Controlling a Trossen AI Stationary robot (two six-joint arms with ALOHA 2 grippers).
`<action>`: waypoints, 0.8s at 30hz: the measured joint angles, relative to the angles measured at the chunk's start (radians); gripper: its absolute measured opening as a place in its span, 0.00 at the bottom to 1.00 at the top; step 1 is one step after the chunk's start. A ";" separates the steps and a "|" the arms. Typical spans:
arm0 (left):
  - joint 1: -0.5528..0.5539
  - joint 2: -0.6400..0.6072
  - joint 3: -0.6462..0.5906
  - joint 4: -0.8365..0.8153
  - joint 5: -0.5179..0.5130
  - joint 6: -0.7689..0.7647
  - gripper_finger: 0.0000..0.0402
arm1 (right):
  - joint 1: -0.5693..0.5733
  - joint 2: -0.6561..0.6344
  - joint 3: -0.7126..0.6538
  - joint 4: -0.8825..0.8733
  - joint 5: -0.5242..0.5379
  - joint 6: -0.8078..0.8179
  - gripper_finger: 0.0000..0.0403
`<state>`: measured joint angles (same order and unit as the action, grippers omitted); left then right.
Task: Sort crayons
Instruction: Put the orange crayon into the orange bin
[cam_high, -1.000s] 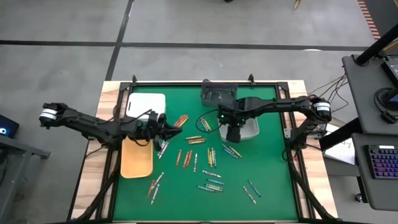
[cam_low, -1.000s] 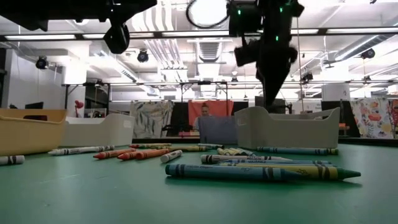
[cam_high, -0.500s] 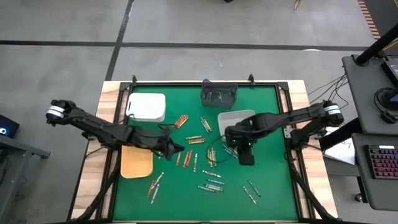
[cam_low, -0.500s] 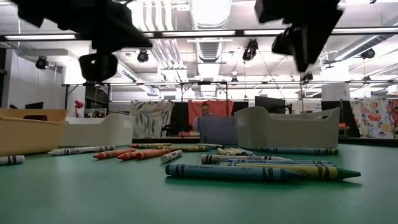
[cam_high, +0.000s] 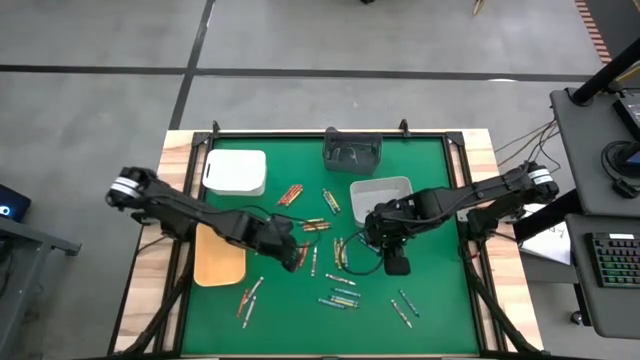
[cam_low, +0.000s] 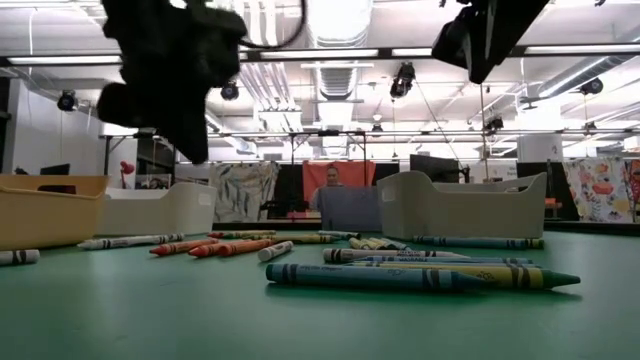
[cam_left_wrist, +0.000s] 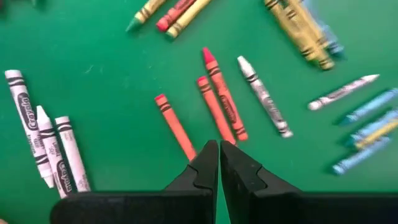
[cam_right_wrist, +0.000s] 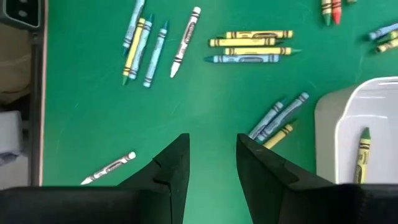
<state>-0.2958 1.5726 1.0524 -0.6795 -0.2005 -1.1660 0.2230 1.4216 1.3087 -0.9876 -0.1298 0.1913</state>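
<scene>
Hovering left gripper (cam_left_wrist: 219, 155) pinched empty above red-orange crayons (cam_left_wrist: 214, 107) just ahead | right gripper (cam_right_wrist: 212, 155) parted, empty, crayons (cam_right_wrist: 250, 47) ahead | risk: shut fingers pushing crayons aside

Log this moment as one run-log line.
left gripper: shut, empty, over red crayons | right gripper: open, empty, above mat near white bin | crayons scattered on mat
</scene>
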 joint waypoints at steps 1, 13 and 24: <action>0.000 0.024 0.012 -0.003 0.000 0.000 0.00 | 0.000 0.000 0.000 0.002 0.004 0.000 0.29; 0.000 0.183 0.082 -0.020 -0.030 -0.004 0.00 | 0.000 0.000 -0.002 0.005 0.026 -0.005 0.29; 0.001 0.204 0.083 -0.091 -0.094 -0.044 0.07 | 0.000 0.000 -0.003 0.035 0.027 0.008 0.29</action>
<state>-0.2947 1.7763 1.1351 -0.7705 -0.2949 -1.2097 0.2226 1.4220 1.3060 -0.9525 -0.1032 0.1992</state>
